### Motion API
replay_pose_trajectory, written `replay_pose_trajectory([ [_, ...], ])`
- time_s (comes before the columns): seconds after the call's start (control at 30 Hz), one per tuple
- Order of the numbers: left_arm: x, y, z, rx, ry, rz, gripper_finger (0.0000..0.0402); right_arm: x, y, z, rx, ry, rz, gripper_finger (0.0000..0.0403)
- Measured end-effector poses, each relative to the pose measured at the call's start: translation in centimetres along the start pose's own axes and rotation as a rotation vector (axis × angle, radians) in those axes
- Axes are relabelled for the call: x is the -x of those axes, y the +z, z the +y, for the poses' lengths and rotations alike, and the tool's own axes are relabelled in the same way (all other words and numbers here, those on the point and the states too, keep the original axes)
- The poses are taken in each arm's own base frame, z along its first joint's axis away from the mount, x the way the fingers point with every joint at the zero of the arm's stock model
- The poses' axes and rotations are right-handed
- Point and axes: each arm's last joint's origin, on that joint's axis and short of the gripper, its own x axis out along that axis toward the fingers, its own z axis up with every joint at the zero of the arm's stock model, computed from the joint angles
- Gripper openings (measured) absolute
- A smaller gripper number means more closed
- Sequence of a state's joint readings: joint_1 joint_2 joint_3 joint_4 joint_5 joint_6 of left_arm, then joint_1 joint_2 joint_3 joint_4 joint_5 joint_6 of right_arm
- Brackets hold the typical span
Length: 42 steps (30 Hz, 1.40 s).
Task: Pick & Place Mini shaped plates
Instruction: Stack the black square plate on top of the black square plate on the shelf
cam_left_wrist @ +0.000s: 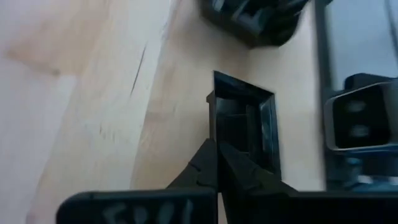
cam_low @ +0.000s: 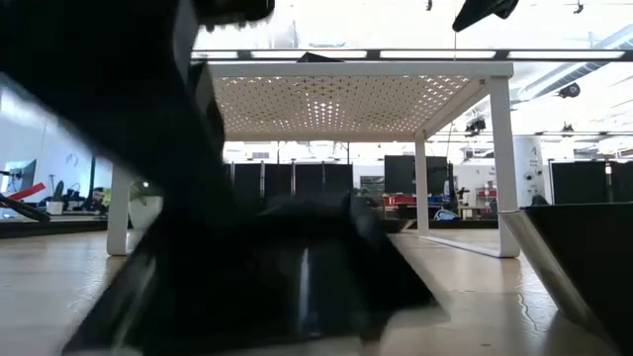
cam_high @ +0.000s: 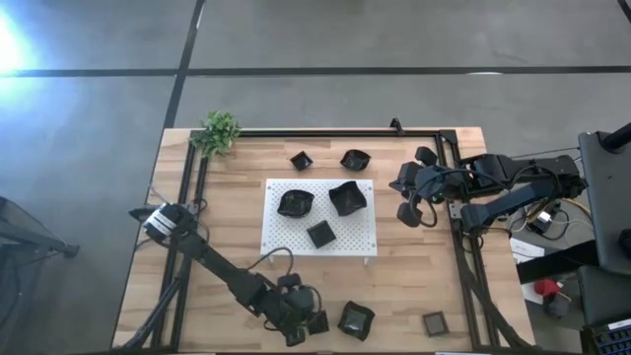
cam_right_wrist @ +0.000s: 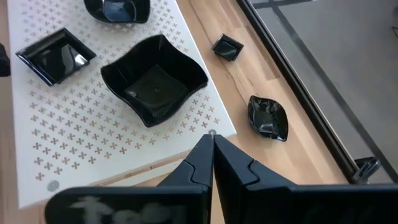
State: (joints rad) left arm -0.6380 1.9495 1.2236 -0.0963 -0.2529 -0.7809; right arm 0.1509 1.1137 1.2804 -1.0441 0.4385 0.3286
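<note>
Several small glossy black plates are in view. Three lie on the white perforated board (cam_high: 367, 237): a wavy one (cam_right_wrist: 154, 84), a square one (cam_right_wrist: 56, 55) and a rounded one (cam_high: 296, 202). Two more (cam_high: 301, 160) (cam_high: 355, 158) rest on the wood beyond the board. My left gripper (cam_high: 314, 323) is at the table's near edge, slanting down, shut at a small square plate (cam_left_wrist: 245, 124). Together they fill the low view as a dark blur (cam_low: 277, 277). My right gripper (cam_high: 406, 209) hangs shut and empty above the table, right of the board. My left gripper (cam_left_wrist: 217, 144) has its shut fingertips at the near corner of the square plate's rim (cam_left_wrist: 211, 118), slanting down from the table's left. The wall seems to be pinched between them. The plate's base seems to be off the wood.
A wavy black plate (cam_high: 356, 319) lies just right of my left gripper, and a small grey-black square one (cam_high: 435, 322) farther right. A camera housing (cam_left_wrist: 357, 121) stands at the near edge. A green plant (cam_high: 219, 130) stands at the far left corner. Black frame rails (cam_high: 458, 247) border the table.
</note>
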Motion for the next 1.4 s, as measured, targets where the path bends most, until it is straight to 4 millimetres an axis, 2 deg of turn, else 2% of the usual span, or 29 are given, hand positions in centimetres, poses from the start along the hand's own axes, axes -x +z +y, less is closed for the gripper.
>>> replay_pose_trajectory([
  [0.13,1.9,1.4,-0.6,-0.022,-0.036,-0.037,0.0000,0.0,0.1,0.0,0.008,0.002,-0.013,0.0008],
  [0.33,5.3,4.5,-0.9,0.025,-0.039,-0.178,0.0000,0.0,0.3,0.1,0.003,0.007,-0.028,0.0008],
  [0.7,12.2,8.9,2.0,0.089,0.051,-0.326,0.0000,0.0,0.3,0.1,0.029,0.005,-0.031,0.0008],
  [0.93,16.0,10.8,4.9,0.104,0.133,-0.362,0.0000,0.0,0.3,0.1,0.037,0.004,-0.032,0.0008],
  [1.1,16.5,12.0,7.9,0.129,0.245,-0.354,0.0000,0.0,0.3,0.1,0.037,0.004,-0.033,0.0008],
  [1.23,16.2,13.1,9.8,0.132,0.242,-0.320,0.0000,0.0,0.3,0.1,0.037,0.003,-0.033,0.0008],
  [1.4,15.6,13.4,11.3,0.140,0.256,-0.263,0.0000,0.0,0.3,0.1,0.037,0.003,-0.033,0.0008],
])
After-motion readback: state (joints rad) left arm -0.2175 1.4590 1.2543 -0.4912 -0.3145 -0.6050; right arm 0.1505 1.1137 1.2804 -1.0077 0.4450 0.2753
